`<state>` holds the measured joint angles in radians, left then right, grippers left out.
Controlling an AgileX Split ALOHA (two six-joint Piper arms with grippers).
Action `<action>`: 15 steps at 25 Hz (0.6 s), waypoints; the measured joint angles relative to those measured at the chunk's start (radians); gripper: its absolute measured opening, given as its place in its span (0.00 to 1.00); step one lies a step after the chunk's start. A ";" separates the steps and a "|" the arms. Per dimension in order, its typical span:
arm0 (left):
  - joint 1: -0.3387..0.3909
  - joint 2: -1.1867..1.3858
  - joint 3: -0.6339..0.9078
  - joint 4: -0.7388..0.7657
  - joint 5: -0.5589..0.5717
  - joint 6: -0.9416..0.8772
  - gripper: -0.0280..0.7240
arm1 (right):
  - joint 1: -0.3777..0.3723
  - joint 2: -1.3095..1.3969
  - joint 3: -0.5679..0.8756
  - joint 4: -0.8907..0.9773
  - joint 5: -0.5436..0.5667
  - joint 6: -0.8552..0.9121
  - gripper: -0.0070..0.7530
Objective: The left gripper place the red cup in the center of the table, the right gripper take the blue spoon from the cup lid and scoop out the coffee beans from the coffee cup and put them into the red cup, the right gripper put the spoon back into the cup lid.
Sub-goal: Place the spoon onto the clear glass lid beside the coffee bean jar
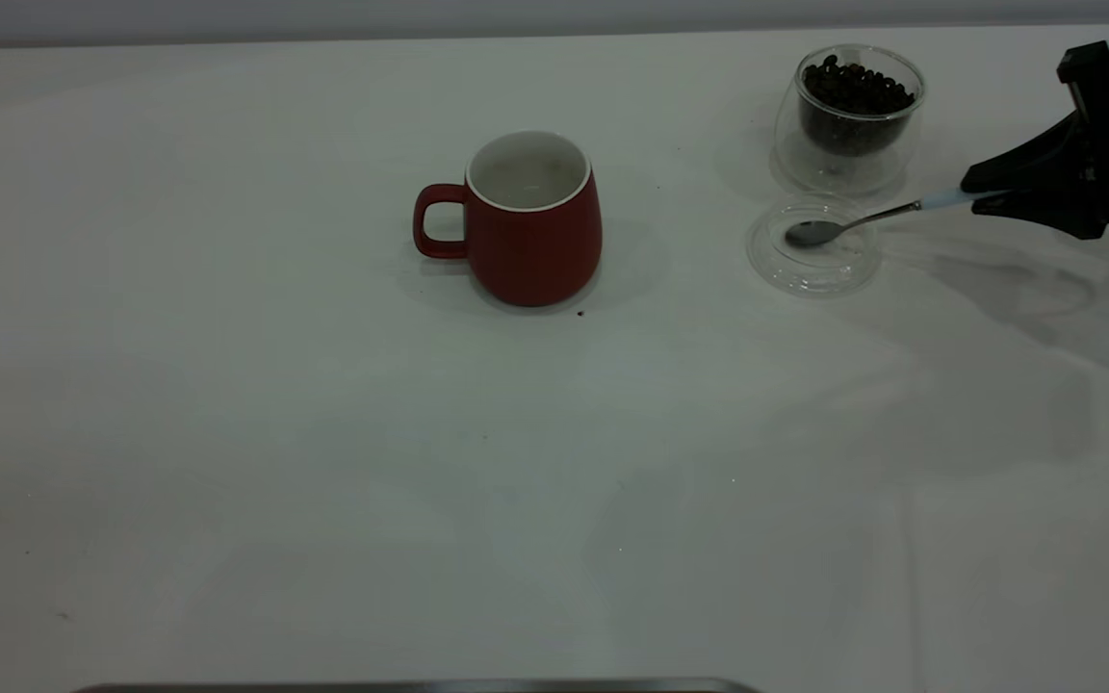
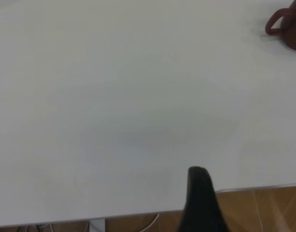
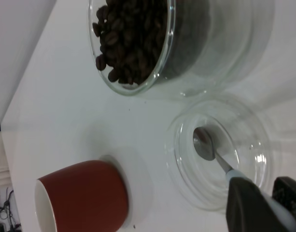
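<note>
The red cup stands upright near the middle of the table, its handle toward the left and its white inside bare. The coffee cup at the back right holds a heap of coffee beans. Just in front of it lies the clear cup lid. The blue spoon has its metal bowl in the lid, and my right gripper is shut on its pale blue handle. My left gripper shows only as a black part over the table's edge, far from the red cup.
A tiny dark speck lies at the red cup's base. White tabletop stretches to the left and front. A dark strip runs along the near edge, and wooden floor shows beyond the table edge in the left wrist view.
</note>
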<state>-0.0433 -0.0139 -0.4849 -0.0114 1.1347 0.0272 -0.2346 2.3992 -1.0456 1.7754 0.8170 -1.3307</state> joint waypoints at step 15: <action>0.000 0.000 0.000 0.000 0.000 0.003 0.82 | -0.003 0.079 -0.026 0.011 0.073 -0.091 0.16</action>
<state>-0.0433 -0.0139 -0.4849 -0.0114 1.1347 0.0307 -0.2374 2.4778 -1.0716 1.7869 0.8899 -1.4220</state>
